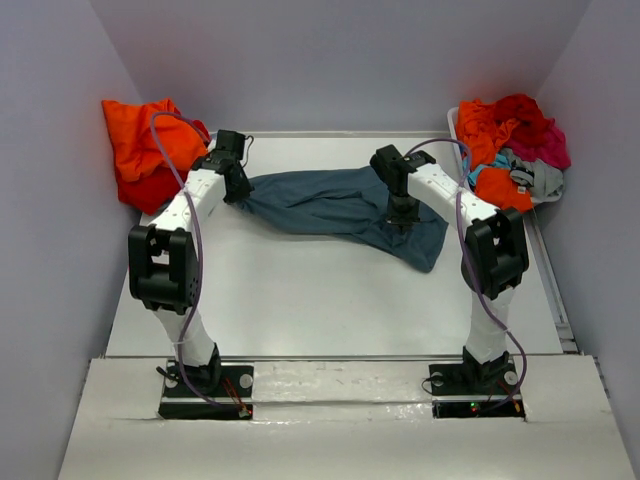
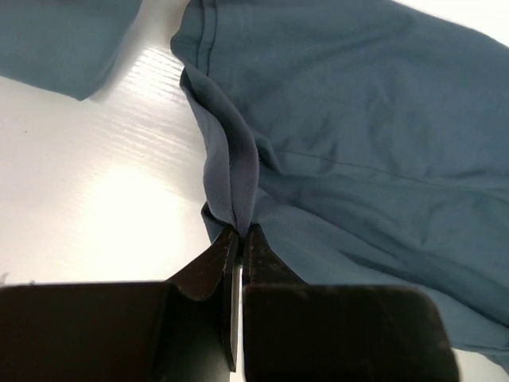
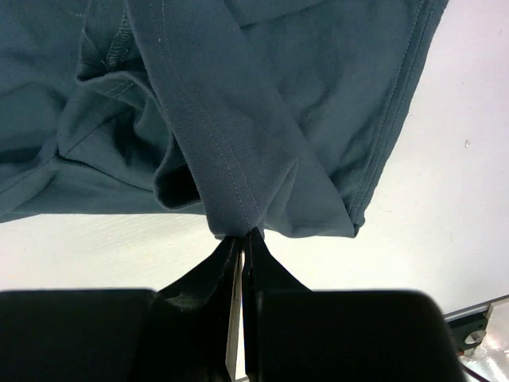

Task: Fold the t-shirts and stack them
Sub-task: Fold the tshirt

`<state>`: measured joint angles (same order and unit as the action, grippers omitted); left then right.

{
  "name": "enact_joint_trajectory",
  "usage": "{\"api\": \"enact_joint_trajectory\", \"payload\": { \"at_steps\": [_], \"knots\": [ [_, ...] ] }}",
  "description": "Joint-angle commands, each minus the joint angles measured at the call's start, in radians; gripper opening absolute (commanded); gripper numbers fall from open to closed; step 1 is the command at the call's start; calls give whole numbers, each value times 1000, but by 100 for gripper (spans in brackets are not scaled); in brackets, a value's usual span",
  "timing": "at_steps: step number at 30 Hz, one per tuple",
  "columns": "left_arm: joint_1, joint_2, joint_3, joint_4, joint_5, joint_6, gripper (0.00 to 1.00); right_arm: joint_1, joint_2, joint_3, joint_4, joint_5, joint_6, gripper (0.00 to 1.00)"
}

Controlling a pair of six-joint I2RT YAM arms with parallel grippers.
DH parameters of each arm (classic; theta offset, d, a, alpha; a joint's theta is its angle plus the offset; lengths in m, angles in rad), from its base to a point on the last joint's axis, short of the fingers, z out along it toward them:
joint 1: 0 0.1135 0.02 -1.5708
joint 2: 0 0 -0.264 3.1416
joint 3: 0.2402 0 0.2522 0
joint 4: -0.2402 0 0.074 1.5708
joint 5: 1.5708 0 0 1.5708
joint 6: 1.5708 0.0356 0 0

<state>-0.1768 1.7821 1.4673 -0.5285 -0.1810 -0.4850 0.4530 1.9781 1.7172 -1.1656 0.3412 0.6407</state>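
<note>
This looks like a robot lab, set up as a small test booth. Plain pale walls (image 1: 340, 60) stand on three sides around a white table (image 1: 330, 300). Two robot arms (image 1: 163, 262) are bolted at its near edge, with purple wires (image 1: 196, 255) running along them.

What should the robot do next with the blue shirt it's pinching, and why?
Probably lift both ends a little and draw them apart. The left gripper and the right gripper are each shut on a fold of the slate-blue t-shirt, which lies bunched and wrinkled on the table between them. Stretching it out should flatten it for folding.
</note>
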Motion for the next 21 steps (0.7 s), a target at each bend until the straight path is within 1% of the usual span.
{"api": "enact_joint_trajectory", "payload": {
  "at_steps": [1,4,5,9,13,21],
  "knots": [
    [-1,7,83,-40,3,-14,6,6,-19,-5,26,41,10,7],
    [-1,7,73,-44,21,-12,6,-4,-25,12,23,53,13,7],
    [-1,55,64,-42,28,-13,6,-4,-28,21,18,59,14,7],
    [-1,8,4,-47,38,-7,6,-4,-44,47,6,68,20,7],
    [-1,-44,-88,-60,80,0,6,-4,-82,61,11,61,7,7],
    [-1,-170,-214,-128,106,-3,6,-4,-94,76,-9,74,-1,7]
  ]
}}
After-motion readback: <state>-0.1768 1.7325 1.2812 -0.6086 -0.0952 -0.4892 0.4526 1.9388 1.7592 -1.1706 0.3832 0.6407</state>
